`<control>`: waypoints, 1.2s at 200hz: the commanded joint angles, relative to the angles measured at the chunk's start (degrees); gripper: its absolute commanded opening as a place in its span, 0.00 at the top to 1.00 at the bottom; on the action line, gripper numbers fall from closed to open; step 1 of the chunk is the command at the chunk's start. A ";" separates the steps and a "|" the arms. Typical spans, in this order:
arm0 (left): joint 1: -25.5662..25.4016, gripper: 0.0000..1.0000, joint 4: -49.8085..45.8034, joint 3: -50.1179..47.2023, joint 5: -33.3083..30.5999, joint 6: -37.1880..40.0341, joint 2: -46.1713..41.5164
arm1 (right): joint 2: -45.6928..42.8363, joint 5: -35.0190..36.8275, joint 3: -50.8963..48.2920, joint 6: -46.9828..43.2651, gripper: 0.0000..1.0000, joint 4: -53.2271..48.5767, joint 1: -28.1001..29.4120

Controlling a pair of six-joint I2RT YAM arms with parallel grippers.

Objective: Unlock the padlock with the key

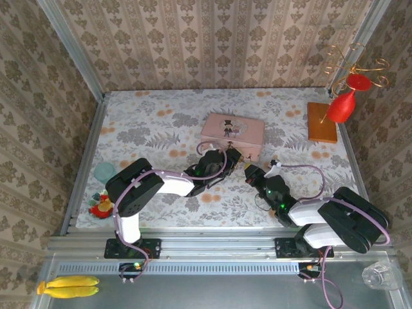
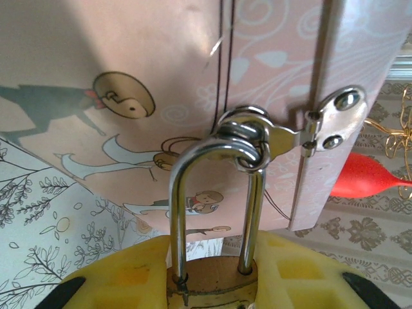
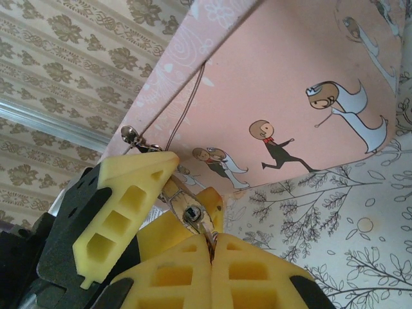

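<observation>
Obs., top view: pink tin sits mid-table on the floral cloth, lid down. You cannot see what is in it.

Left wrist view: the padlock hangs at the tin's front. Its silver shackle is threaded through the staple of the chrome hasp, and both shackle legs are seated in the brass body. Your left gripper is clamped on that body, with a yellow pad against each side.

Right wrist view: your right gripper has its pads pressed together on the key. Only a thin metal sliver shows above them, and its tip meets the padlock's underside at the keyway. You cannot tell how far it has gone in.

Top view again: the two grippers meet nose to nose just in front of the tin, left touching it and right just beside.

Other vessels: a teal bowl at the left table edge, contents unclear.
</observation>
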 commanded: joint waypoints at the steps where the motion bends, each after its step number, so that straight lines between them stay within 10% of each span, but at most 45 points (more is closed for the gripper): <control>1: -0.77 1.00 6.69 3.05 -0.27 -1.03 -2.86 | -1.57 1.76 0.46 -3.28 1.00 2.87 -0.19; 240: 0.45 1.00 11.31 2.03 -0.89 -3.99 -3.12 | -7.56 2.81 -0.97 -17.14 1.00 0.85 -0.35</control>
